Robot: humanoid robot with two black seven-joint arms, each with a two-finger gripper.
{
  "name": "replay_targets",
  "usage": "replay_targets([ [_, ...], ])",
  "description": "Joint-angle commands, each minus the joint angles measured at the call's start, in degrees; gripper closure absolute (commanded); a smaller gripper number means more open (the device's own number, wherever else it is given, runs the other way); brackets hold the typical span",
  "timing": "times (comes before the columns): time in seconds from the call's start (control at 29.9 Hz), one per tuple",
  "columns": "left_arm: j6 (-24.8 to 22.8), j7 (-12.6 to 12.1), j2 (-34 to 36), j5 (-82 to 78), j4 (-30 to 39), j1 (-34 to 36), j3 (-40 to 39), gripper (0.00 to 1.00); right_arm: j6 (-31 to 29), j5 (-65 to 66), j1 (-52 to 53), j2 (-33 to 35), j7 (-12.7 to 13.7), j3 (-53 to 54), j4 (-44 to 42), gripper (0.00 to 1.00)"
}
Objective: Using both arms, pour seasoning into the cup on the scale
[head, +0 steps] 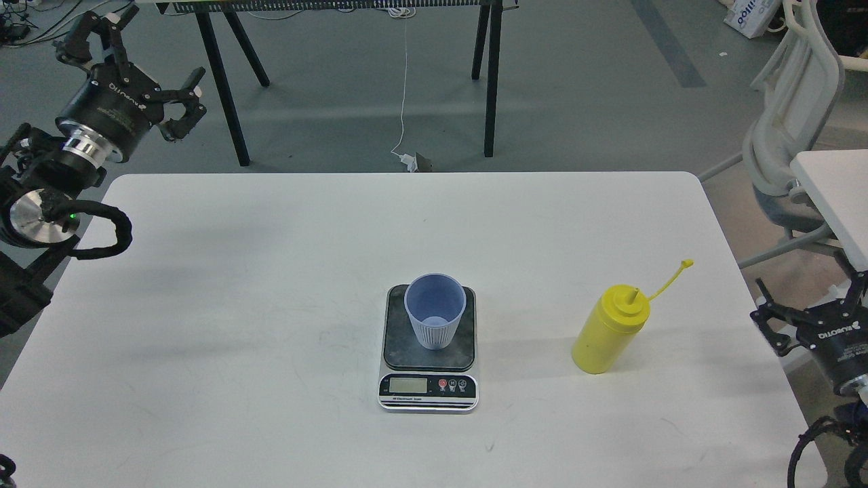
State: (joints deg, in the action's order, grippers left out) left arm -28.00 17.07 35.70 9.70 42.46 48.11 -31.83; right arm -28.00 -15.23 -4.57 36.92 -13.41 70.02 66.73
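At the right edge of the table (203,285), the right claw (807,305) hangs with its fingers spread apart and nothing between them. The bottle (608,332) stands upright on the table to the left of that claw, near it but apart, its cap (686,263) off the nozzle and dangling on its tether toward the far right. Further left, well apart from the bottle, the scale (428,390) lies flat near the table's middle with its display on the near side. The cup (435,317) stands upright on the scale's dark plate; it looks empty. Far off at the left, the left claw (146,64) is raised beyond the table's far left corner, its fingers splayed open, holding nothing, well away from cup and bottle. That arm (88,135) rises from the left edge and angles toward the far right.
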Motion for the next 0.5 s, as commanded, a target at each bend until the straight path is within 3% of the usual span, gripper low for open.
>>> replay_targets([
  [0.0,0.0,-0.3,0.0,0.1,-0.1,-0.1,-0.1,0.0,0.0,1.7,10.6,0.0,0.1,-0.7,-6.8,0.01],
  [0.23,0.0,-0.5,-0.3,0.4,-1.9,-0.2,-1.3,0.0,0.0,4.3,27.7,-1.1,1.1,-7.9,-21.4,0.01],
  [0.47,0.0,-0.6,-2.7,2.7,-5.2,-1.2,-2.6,0.0,0.0,4.9,45.3,-9.8,1.1,-11.0,-38.8,0.01],
])
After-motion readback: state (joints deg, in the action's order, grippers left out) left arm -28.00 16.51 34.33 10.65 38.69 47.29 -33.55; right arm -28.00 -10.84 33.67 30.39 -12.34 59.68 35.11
